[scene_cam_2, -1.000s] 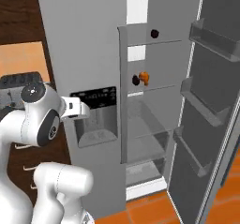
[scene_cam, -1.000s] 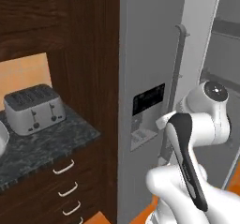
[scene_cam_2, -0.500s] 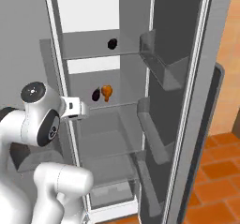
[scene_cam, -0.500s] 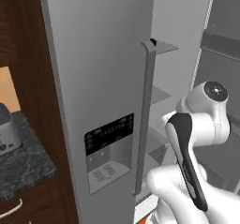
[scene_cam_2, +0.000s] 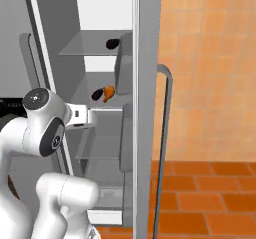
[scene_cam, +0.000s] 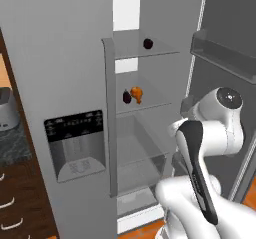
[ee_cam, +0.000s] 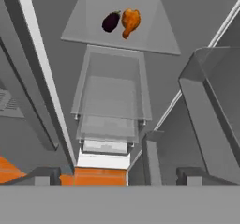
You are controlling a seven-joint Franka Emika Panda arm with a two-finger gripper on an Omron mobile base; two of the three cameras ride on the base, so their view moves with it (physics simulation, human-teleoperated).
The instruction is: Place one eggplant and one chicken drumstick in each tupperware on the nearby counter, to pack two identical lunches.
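Observation:
Inside the open fridge, an eggplant (scene_cam: 127,97) and a chicken drumstick (scene_cam: 136,94) lie side by side on the middle glass shelf. Both show again from the other side, eggplant (scene_cam_2: 96,95) and drumstick (scene_cam_2: 108,92). A second eggplant (scene_cam: 148,43) (scene_cam_2: 113,43) rests on the shelf above. In the hand view the eggplant (ee_cam: 111,21) and drumstick (ee_cam: 130,21) lie far ahead of my gripper (ee_cam: 117,176). Its fingertips (ee_cam: 46,175) stand wide apart, open, with nothing between them. The tupperware is out of view. A strip of the counter (scene_cam: 10,142) shows at far left.
The closed fridge door with its dispenser panel (scene_cam: 75,145) stands left of the opening. The open door with its bins (scene_cam: 225,53) hangs to the right. Clear drawers (ee_cam: 110,94) sit under the middle shelf. A silver toaster (scene_cam: 5,114) is on the counter, over wooden drawers (scene_cam: 15,203).
The base has swung right, so the left base view shifted from the counter and toaster to the open fridge interior. The gripper has stayed open and the food has not moved.

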